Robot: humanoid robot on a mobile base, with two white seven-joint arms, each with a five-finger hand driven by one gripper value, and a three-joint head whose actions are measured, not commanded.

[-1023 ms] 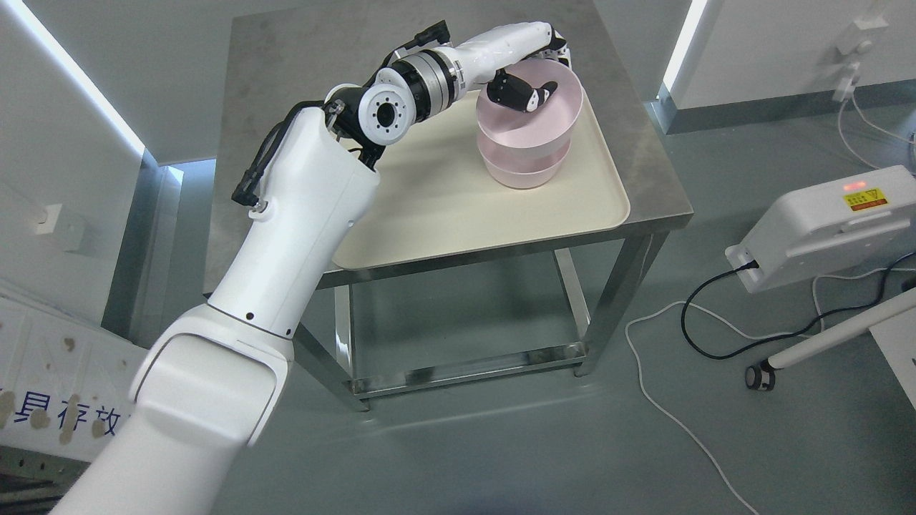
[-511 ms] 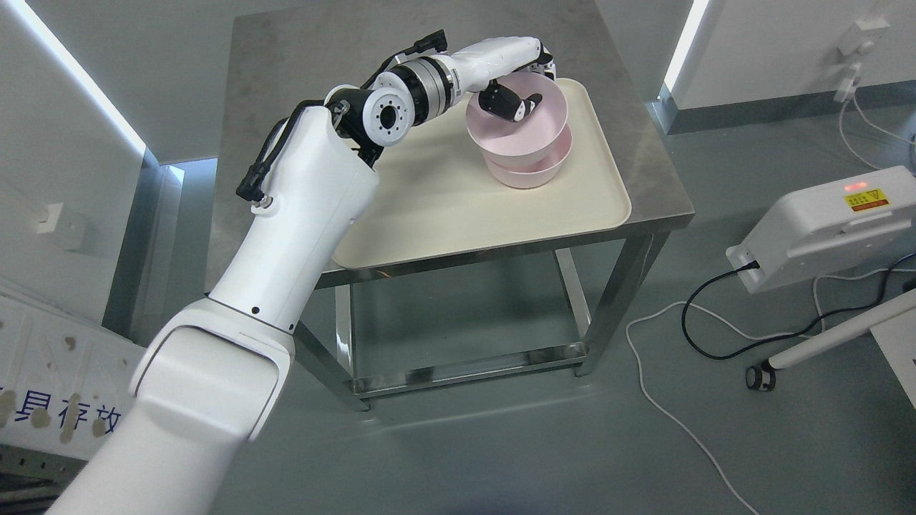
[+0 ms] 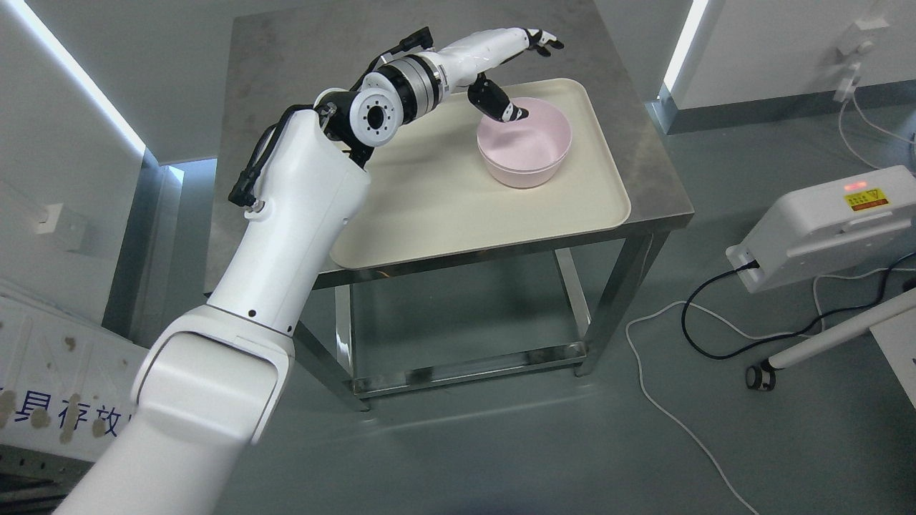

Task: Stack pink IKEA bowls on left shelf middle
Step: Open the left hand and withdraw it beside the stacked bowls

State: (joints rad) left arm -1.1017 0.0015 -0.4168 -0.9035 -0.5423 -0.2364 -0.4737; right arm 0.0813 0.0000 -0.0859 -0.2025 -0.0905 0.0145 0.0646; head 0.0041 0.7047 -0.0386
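Pink bowls (image 3: 526, 146) sit nested on tray (image 3: 444, 207); left hand (image 3: 512, 61) open above rim.

Pretty bright and even in here. Two light strips (image 3: 71, 79) glow white on either side of the steel table (image 3: 286, 50), and soft reflections smear the floor under it. Shadows stay faint. Everything's sharp except the slightly blurred near arm.

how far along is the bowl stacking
Done: the pink bowls sit nested as one stack on the cream tray. In hand: nothing; the left robot hand is open, thumb at the rim, fingers spread beyond it. Left: only clearing the arm; no other loose bowl is visible.
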